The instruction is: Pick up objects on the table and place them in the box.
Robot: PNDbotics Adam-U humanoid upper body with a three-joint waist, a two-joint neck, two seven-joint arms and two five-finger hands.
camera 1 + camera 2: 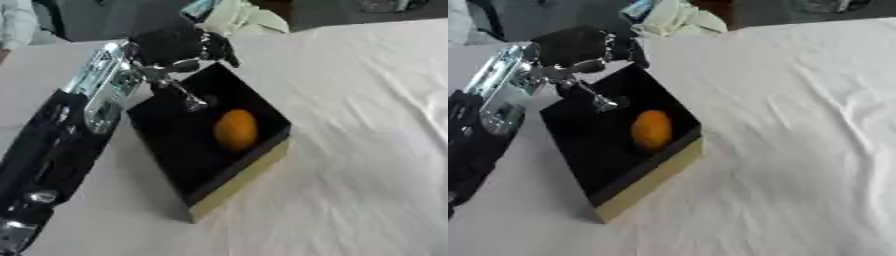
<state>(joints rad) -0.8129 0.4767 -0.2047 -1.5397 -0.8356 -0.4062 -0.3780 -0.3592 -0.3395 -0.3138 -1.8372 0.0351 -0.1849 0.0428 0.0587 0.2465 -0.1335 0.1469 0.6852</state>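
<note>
A black box [175, 145] with tan outer sides stands askew on the white tablecloth, left of the middle. An orange, round fruit [235, 129] lies inside it on the black floor, near the right wall. My left arm comes in from the lower left, and its hand [175, 45] hovers over the box's far corner. The fingers hang relaxed with nothing in them, and the silver-tipped thumb [188, 97] points down into the box, a little left of the fruit and apart from it. The right hand shows in neither view.
A pale, crumpled bundle [245, 17] lies at the table's far edge, just behind the hand. Dark grey shapes [96, 20] stand beyond the table at the back left. Wrinkled white cloth [367, 125] spreads to the right of the box.
</note>
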